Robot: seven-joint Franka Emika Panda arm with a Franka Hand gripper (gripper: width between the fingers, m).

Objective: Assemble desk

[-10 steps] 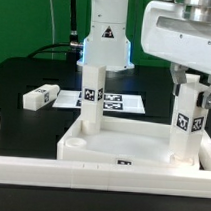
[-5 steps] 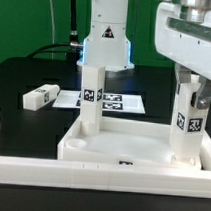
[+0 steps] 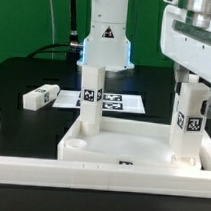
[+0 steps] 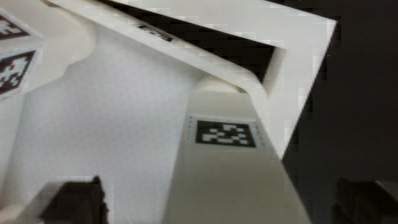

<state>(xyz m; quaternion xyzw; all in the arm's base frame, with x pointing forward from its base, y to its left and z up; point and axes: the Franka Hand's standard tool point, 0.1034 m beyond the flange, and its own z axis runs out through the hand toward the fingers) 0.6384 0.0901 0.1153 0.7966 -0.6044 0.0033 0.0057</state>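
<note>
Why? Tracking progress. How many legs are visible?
3. Upright on the desk top: one leg, and another under the gripper. A third lies on the table. A fourth may be hidden.

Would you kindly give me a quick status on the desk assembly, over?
Gripper open, astride upright leg. Desk top holds it plus second upright leg; loose leg lies on table. No obstruction seen.

Found no readable words, brands or numbers. Saw only black-and-white square tags: on the upright leg at the exterior view's left (image 3: 91, 96), on the upright leg at the exterior view's right (image 3: 188, 123), on the loose leg (image 3: 38, 96) lying flat, and several on the marker board (image 3: 119, 100). Noted a triangle sign on the robot base (image 3: 107, 36), symbol illegible.
</note>
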